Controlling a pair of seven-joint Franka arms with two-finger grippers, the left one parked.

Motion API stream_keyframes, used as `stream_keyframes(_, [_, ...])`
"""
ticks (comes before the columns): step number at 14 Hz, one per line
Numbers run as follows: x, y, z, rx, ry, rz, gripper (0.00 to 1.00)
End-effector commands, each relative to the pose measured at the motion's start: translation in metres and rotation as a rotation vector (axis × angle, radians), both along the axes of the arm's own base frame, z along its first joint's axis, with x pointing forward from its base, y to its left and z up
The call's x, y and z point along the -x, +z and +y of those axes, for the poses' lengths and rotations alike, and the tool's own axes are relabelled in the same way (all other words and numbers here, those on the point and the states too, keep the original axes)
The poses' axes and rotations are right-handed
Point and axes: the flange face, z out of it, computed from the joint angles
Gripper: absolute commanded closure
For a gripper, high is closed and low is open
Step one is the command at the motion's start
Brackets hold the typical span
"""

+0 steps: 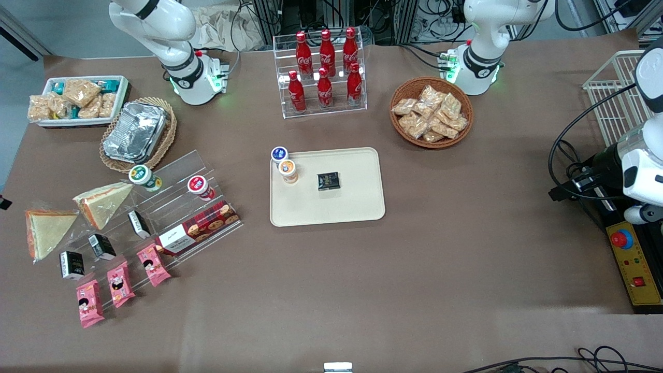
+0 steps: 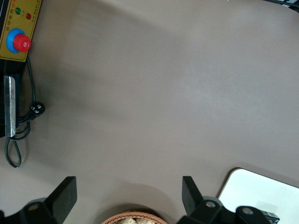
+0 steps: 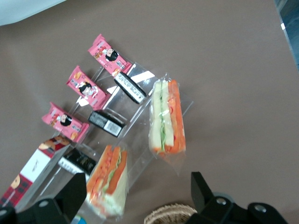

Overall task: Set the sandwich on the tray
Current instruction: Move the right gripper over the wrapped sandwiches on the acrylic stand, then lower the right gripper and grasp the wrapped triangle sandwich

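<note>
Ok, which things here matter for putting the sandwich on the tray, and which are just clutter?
Job: clear-wrapped triangular sandwich; cream rectangular plastic tray; right gripper, jaws open, above the sandwich.
Clutter: second wrapped sandwich; red cola bottles; pink snack packets; crinkled silver foil pan.

Brown table (image 1: 440, 269) all over. The tray (image 1: 357, 207) is plain cream-beige. The sandwich (image 3: 108, 184) shows pale white bread with orange and green stripes of filling, and the second sandwich (image 3: 167, 119) has the same colours. The pink packets (image 1: 116, 283) carry a little cartoon face, and the cookie box (image 1: 199, 228) is red tartan with a white end. The bottles (image 1: 325, 67) are bright red, the foil pan (image 1: 135, 130) crinkled silver. The gripper (image 3: 138, 191), black fingers spread wide, hangs above the sandwiches.
</note>
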Motion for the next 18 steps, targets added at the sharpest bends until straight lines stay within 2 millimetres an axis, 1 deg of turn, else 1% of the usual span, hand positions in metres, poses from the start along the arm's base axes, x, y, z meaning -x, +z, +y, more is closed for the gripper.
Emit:
stream_keyframes(1, [-0.011, -0.027, -0.012, -0.057, -0.034, -0.019, 0.01])
stream_keyframes(2, [-0.013, -0.039, -0.015, -0.065, -0.041, -0.004, 0.01])
stream_keyframes(3, [-0.014, -0.052, -0.024, -0.065, -0.055, 0.005, 0.01])
stream_keyframes(4, [-0.015, -0.066, -0.028, -0.063, -0.061, 0.014, 0.01])
stream_keyframes(6, [-0.013, -0.079, -0.037, -0.057, -0.065, 0.034, 0.01])
stream_keyframes(11, [-0.003, -0.118, -0.045, -0.045, -0.052, 0.036, 0.01])
stream_keyframes(15, [-0.001, -0.132, -0.039, -0.053, -0.047, 0.053, 0.01])
stream_keyframes(18, [-0.001, -0.139, -0.036, -0.057, -0.043, 0.064, 0.01])
